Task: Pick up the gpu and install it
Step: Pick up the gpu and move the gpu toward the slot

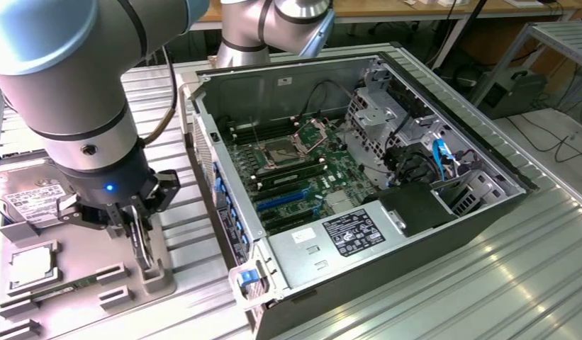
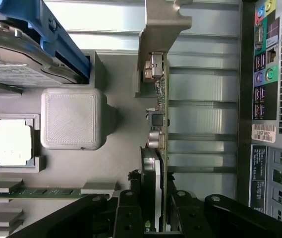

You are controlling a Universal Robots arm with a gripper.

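Between the fingers of the gripper [image 2: 160, 214], the gpu [image 2: 161, 119] sits clamped edge-on, its long axis running straight out from the fingertips, metal bracket [image 2: 163, 25] farthest, over the grey tray [image 2: 116, 158].

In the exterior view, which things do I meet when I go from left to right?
Processor chip → gpu in the gripper → motherboard → blue cable.

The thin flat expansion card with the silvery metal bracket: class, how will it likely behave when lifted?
Probably stiff: the thin flat expansion card stands straight, edge-on, in the black gripper. Likely light, being so thin. Possibly fragile: small components protrude from its face.
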